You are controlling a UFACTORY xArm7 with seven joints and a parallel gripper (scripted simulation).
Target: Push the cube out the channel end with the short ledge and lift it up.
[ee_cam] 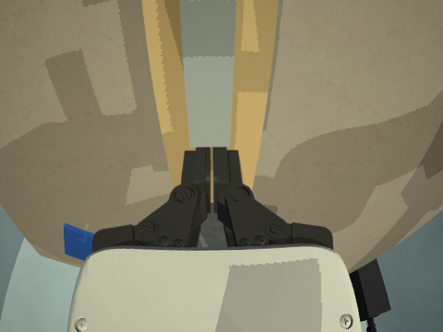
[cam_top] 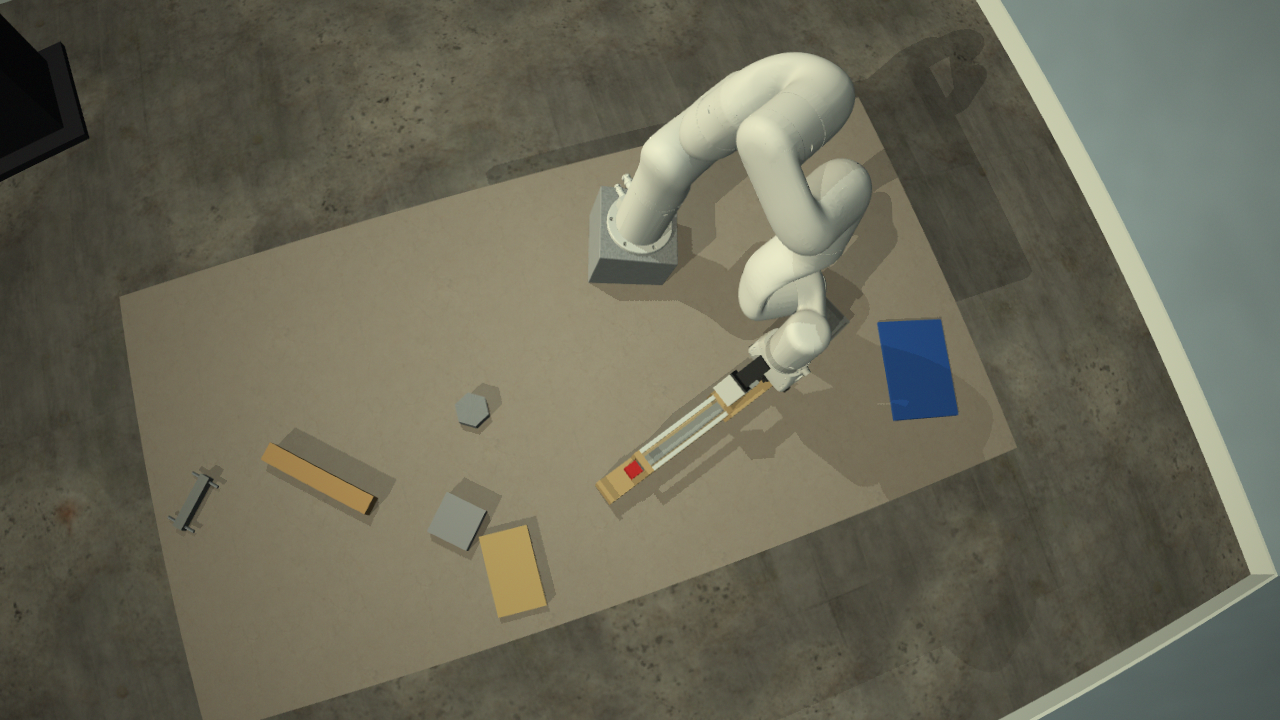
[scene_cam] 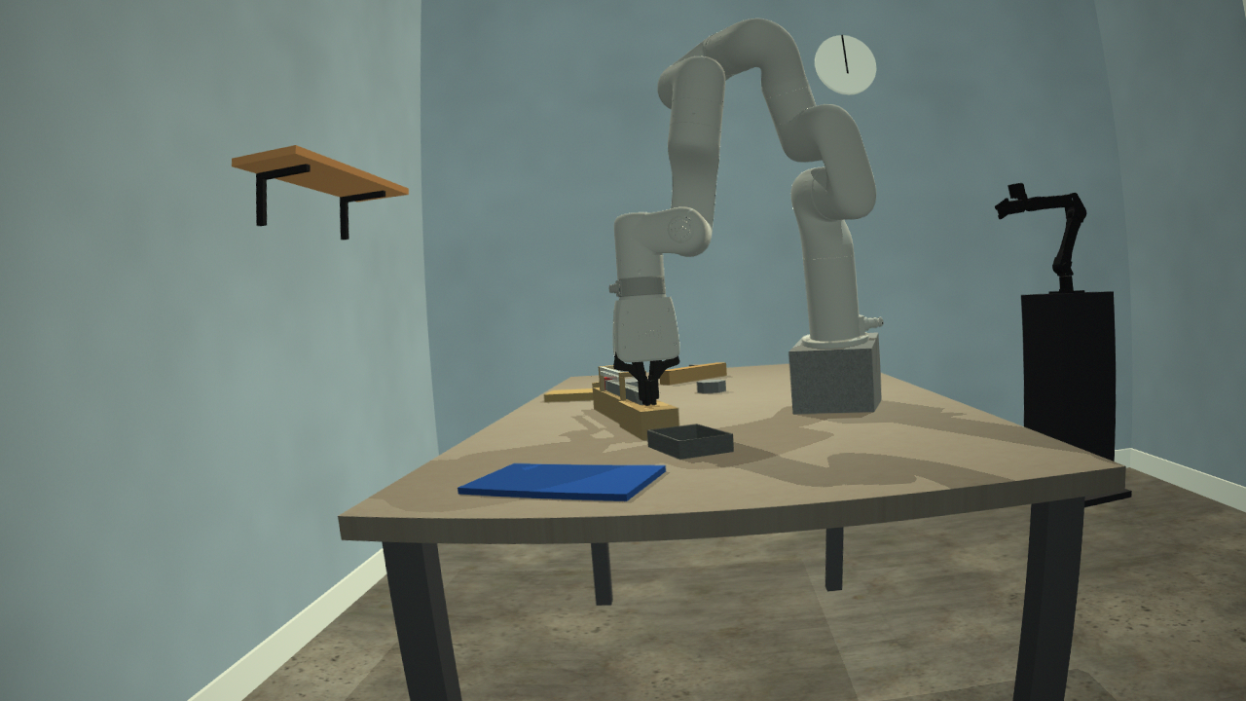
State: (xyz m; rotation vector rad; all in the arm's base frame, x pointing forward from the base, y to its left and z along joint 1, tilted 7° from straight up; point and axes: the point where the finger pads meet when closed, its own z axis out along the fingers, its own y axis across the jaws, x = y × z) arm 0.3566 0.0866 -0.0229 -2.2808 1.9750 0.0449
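Note:
A long narrow channel [cam_top: 684, 434] [scene_cam: 629, 411] [ee_cam: 161, 74] with wooden side walls lies slantwise on the table. A small red cube [cam_top: 633, 469] sits inside it near its lower-left end in the overhead view. The cube does not show in the wrist view. My gripper [cam_top: 735, 390] [scene_cam: 647, 400] [ee_cam: 210, 157] points down at the opposite, upper-right end of the channel. Its black fingers are shut together with nothing between them. In the wrist view the tips sit between the two wooden walls, at the end of a grey bar lying in the channel.
A blue flat mat [cam_top: 917, 368] [scene_cam: 562, 481] lies right of the gripper. A dark open box [scene_cam: 689, 440] stands close by the channel's near end. Further left lie a grey hexagon [cam_top: 471, 408], a grey block [cam_top: 457, 521], a tan plate [cam_top: 512, 570], a long wooden bar [cam_top: 317, 477] and a small rack [cam_top: 194, 501].

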